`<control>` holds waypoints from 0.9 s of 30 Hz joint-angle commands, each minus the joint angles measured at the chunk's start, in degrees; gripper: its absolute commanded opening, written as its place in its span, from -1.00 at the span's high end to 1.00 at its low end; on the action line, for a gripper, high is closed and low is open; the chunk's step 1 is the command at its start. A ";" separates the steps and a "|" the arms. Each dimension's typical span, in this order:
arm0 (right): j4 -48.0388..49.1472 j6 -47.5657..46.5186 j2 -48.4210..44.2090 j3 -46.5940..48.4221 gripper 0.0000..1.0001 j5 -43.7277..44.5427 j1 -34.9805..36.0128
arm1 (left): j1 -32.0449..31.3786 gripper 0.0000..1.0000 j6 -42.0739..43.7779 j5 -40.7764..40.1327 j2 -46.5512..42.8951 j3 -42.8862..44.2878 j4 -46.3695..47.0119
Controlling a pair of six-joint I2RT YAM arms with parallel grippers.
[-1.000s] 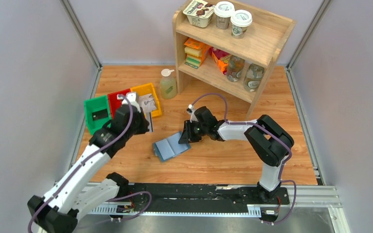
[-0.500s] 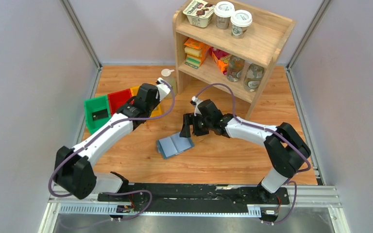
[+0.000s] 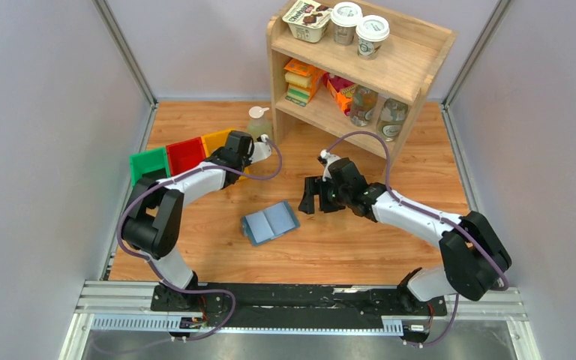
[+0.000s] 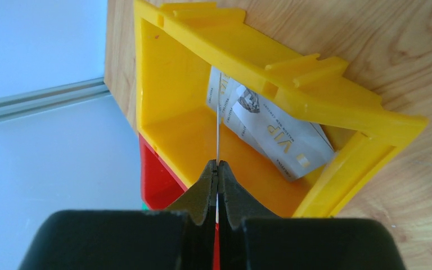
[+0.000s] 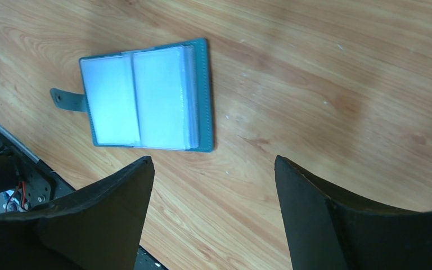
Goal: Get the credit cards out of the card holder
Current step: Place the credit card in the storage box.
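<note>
Yellow bin [image 4: 169, 73] below left fingers [image 4: 205, 188] pinching edge-on credit card [image 4: 217, 140], apparently; right fingers [image 5: 107, 216] spread, empty.

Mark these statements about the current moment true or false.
1. The left gripper is shut on a thin card at the yellow bin. True.
2. The right gripper grips the card holder. False: it is open and apart from the holder.
3. The card holder lies closed. False: it lies open on the table.
4. A grey-white card lies inside the yellow bin. True.
</note>
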 commanded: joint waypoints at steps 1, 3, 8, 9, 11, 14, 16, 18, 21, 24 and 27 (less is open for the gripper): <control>-0.08 -0.44 -3.44 -1.88 -0.63 1.93 -1.32 | 1.35 1.00 4.52 2.86 0.91 -0.84 4.62; 0.01 -0.18 -4.14 -2.50 -0.63 2.11 -1.58 | 1.44 0.97 4.95 3.39 1.35 -1.63 5.32; 0.10 0.26 -4.50 -2.76 -0.63 1.76 -2.02 | 1.44 0.82 3.56 3.57 0.65 -2.25 4.97; 0.10 0.35 -4.41 -2.68 -0.63 1.76 -2.02 | 1.44 0.76 3.38 3.66 -0.04 -2.34 4.88; 0.19 0.44 -4.41 -2.59 -0.63 1.67 -2.11 | 1.44 0.64 2.32 3.92 -1.01 -2.51 4.00; 0.36 0.53 -4.15 -2.15 -0.63 1.32 -2.11 | 1.44 0.49 0.57 3.48 -2.60 -2.52 2.95; 0.54 0.61 -4.06 -1.97 -0.63 1.23 -2.11 | 1.44 0.41 -0.84 2.96 -3.83 -2.43 2.34; 0.45 0.61 -4.15 -1.88 -0.63 1.23 -2.11 | 1.53 0.31 -2.86 1.90 -5.32 -2.17 1.72; 0.63 0.61 -4.32 -1.80 -0.63 1.32 -2.11 | 1.44 0.13 -6.45 1.55 -9.09 -1.72 0.05; 0.89 0.61 -4.24 -1.71 -0.63 0.71 -2.11 | 1.44 -0.01 -11.99 0.50 -14.09 -1.20 -2.23; 0.72 0.53 -3.18 -0.92 -0.64 -0.61 -1.94 | 1.44 -0.04 -23.91 0.06 -18.15 1.43 -7.67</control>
